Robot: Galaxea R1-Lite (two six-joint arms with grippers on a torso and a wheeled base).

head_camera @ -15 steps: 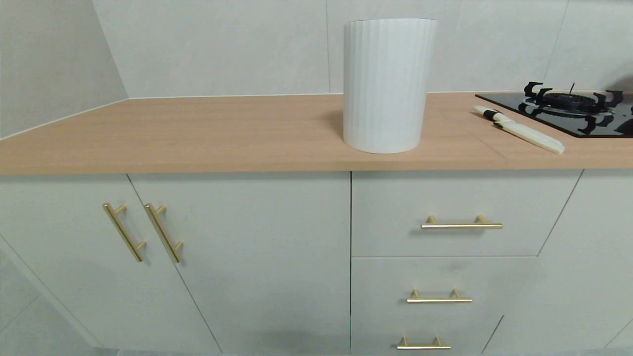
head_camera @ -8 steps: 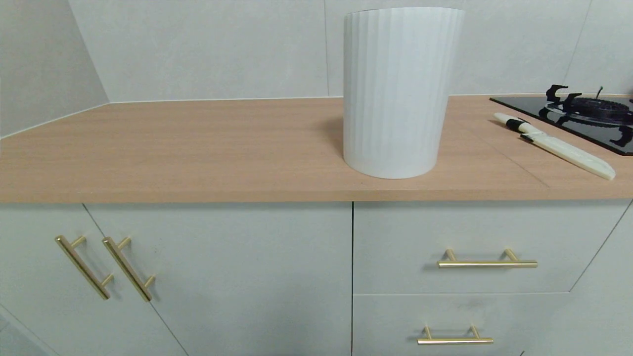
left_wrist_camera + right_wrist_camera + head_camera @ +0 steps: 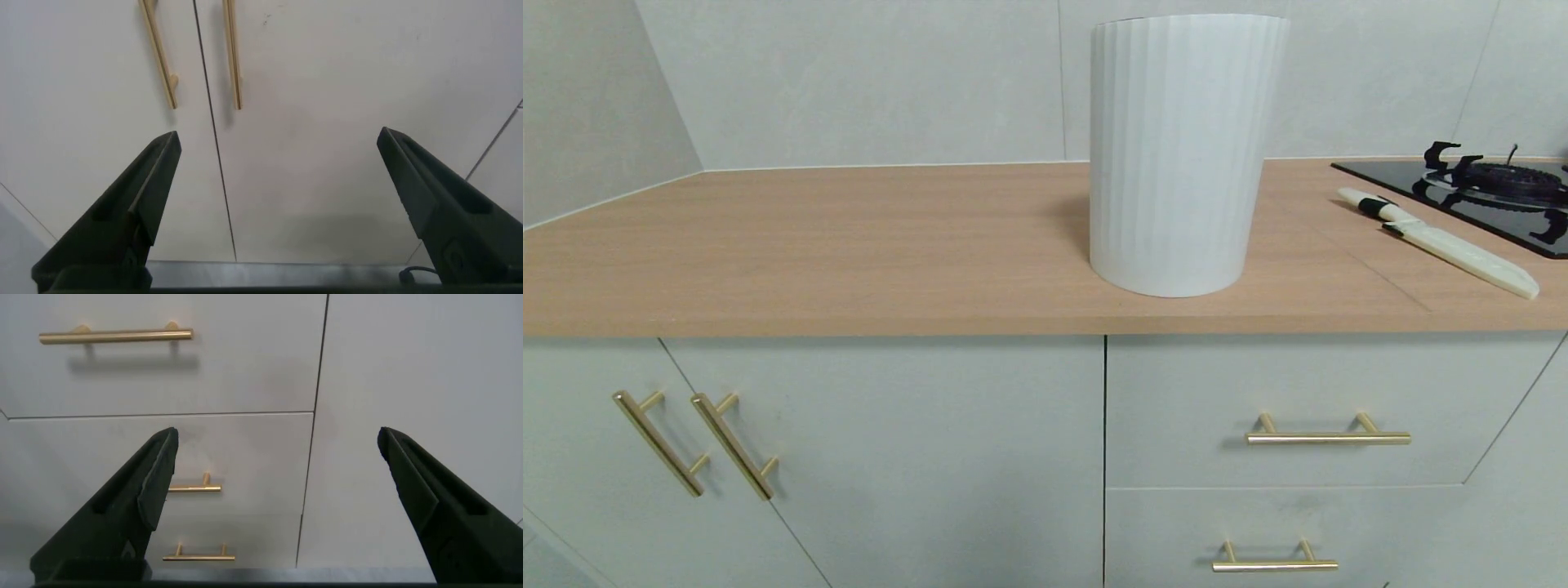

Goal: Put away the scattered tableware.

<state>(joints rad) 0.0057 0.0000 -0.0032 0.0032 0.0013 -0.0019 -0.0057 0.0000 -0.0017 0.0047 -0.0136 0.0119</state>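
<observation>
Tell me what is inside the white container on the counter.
The container hides its inside behind its ribbed wall; nothing sticks up above the rim. The knife lies outside it, on the counter.

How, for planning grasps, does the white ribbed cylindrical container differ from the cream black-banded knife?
The white ribbed cylindrical container stands upright; the cream black-banded knife lies flat. The container is bulky and wide; the knife is long and slim. The container sits mid-counter; the knife lies beside the black hob. Both are pale and rest on the wooden countertop.
</observation>
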